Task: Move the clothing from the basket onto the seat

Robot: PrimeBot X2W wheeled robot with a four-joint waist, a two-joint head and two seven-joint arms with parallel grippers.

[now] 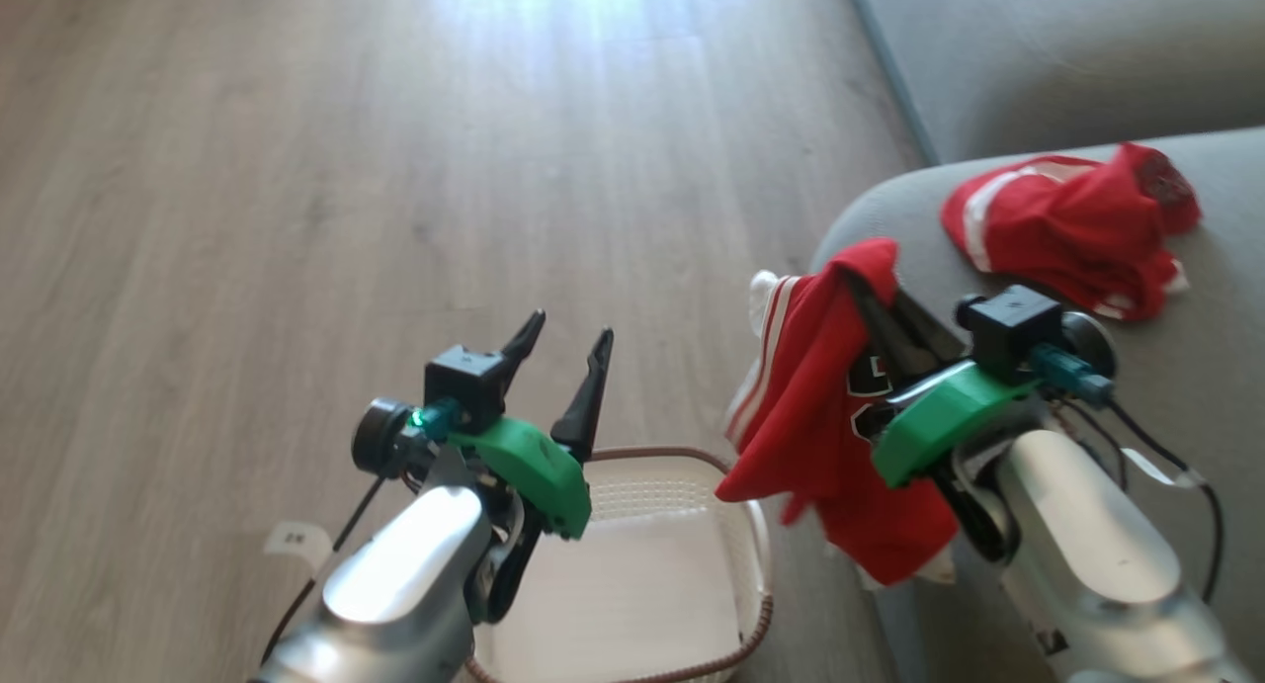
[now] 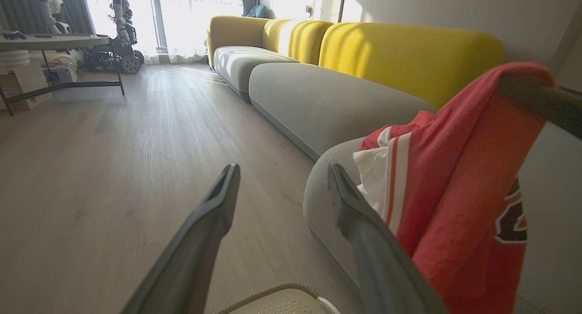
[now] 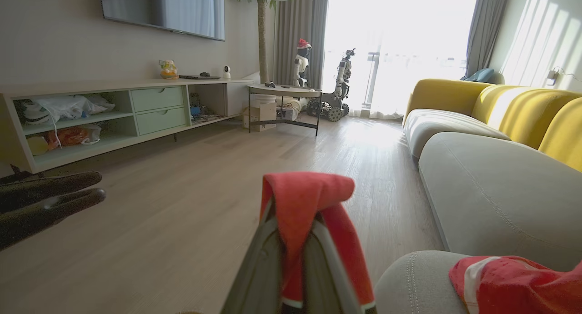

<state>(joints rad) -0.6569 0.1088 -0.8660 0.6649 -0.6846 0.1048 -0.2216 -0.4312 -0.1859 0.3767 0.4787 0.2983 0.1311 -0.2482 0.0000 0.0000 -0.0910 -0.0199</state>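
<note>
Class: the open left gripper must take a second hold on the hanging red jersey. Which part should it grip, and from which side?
Probably the white-striped edge of the jersey, approached sideways from the robot's left. Pinched at its top by the right gripper, it hangs down, and that edge faces the left gripper's open fingers.

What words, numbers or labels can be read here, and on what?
None reads in full.
Black white-edged number on the hanging red jersey: folded and partly hidden by the right claw, unreadable.
Small white tag at the head view's lower left: print too small.
</note>
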